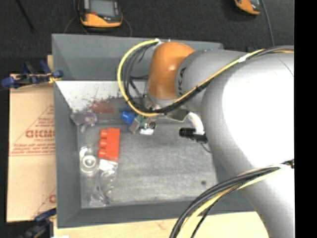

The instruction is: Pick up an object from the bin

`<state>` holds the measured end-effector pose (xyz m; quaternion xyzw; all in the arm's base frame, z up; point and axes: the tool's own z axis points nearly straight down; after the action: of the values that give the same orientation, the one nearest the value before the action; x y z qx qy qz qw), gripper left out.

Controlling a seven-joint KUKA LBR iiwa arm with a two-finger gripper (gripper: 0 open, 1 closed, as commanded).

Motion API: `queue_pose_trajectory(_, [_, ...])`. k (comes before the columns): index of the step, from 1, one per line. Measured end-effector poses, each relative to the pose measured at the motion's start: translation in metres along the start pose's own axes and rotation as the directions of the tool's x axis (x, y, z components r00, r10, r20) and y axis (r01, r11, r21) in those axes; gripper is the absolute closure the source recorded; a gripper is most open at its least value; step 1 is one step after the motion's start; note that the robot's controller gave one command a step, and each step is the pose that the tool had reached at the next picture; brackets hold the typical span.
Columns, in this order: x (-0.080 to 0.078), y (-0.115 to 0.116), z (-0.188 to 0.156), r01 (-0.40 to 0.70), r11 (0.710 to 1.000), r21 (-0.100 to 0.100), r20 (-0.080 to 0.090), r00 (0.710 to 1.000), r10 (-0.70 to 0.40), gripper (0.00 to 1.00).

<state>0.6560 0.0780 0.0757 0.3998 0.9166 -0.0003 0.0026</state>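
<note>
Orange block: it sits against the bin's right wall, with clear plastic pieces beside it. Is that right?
Not quite. The orange block lies in the left part of the bin, not against its right wall, as the camera view shows. The clear plastic pieces are indeed beside it.

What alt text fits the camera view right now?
The grey arm's gripper hangs in the grey metal bin, beside a small blue block. An orange ridged plastic block and clear plastic pieces lie further left.
</note>
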Motion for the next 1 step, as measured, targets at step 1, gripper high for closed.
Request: queue_pose_trajectory(1, [-0.0027,0.0017,-0.0662,0.002,1.000,-0.006,0.000,1.000,-0.002,1.00])
